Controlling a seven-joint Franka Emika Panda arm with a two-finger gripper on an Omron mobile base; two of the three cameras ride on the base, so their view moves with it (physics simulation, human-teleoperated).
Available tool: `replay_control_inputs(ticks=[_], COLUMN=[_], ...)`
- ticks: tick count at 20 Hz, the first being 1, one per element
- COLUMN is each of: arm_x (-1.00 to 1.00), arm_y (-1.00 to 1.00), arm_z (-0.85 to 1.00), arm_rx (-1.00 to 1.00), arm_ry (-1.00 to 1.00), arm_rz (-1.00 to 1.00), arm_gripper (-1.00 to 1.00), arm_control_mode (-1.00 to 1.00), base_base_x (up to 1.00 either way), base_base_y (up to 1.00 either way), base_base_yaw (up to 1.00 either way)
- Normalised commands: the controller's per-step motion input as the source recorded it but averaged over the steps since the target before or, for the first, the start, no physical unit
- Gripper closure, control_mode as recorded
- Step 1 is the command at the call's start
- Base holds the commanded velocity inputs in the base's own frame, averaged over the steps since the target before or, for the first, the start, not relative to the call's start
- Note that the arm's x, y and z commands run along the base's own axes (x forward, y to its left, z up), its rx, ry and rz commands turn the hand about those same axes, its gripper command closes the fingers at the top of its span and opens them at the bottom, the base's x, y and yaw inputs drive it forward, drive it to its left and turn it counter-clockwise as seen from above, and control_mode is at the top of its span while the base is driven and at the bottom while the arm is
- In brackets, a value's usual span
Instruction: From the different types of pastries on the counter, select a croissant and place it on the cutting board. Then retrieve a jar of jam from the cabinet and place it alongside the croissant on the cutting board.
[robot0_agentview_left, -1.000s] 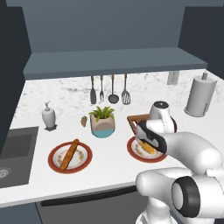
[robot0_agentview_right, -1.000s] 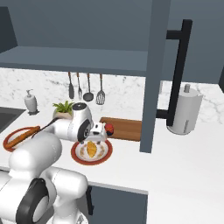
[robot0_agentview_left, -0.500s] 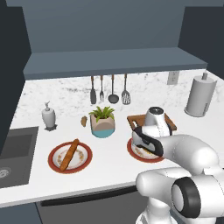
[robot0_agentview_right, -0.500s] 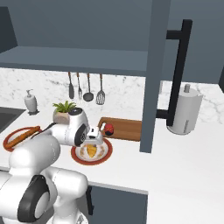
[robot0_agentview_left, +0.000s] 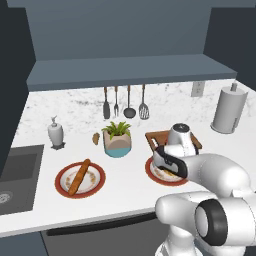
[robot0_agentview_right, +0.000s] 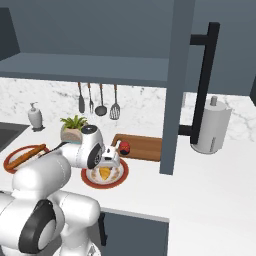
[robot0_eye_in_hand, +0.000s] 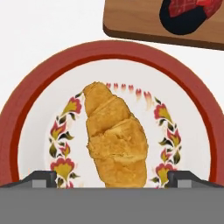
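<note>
Croissant (robot0_eye_in_hand: 114, 135) on plate (robot0_eye_in_hand: 26, 109), unlifted | jaws spread over it | jar (robot0_agentview_right: 124, 147) already on board (robot0_agentview_right: 145, 146) | gripper (robot0_eye_in_hand: 114, 179) pre-grasp

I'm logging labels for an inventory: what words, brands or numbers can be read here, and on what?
None can be read.
The jar on the cutting board shows a red and dark pattern, no letters.
The plate under the croissant carries a painted floral ring, no text.
The soap dispenser and paper towel roll are plain.
</note>
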Motion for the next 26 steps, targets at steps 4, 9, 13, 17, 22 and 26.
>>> replay_control_inputs(ticks=[4, 9, 13, 17, 22, 26], arm_x=[0.26, 0.16, -0.01, 0.0, 0.0, -0.02], arm_y=[-0.15, -0.09, 0.01, 0.0, 0.08, 0.23], arm_z=[-0.16, -0.03, -0.18, -0.19, -0.28, -0.16], arm_rx=[0.01, 0.0, 0.0, 0.0, 0.0, 0.0], arm_ry=[0.03, 0.01, 0.0, 0.02, 0.03, 0.01], arm_rz=[0.0, 0.0, 0.0, 0.0, 0.0, 0.0], arm_gripper=[-1.0, -1.0, -1.0, -1.0, -1.0, 1.0], arm_control_mode=[-1.0, -1.0, -1.0, -1.0, -1.0, -1.0], base_base_x=[0.0, 0.0, 0.0, 0.0, 0.0, 0.0], base_base_y=[0.0, 0.0, 0.0, 0.0, 0.0, 0.0], base_base_yaw=[0.0, 0.0, 0.0, 0.0, 0.0, 0.0])
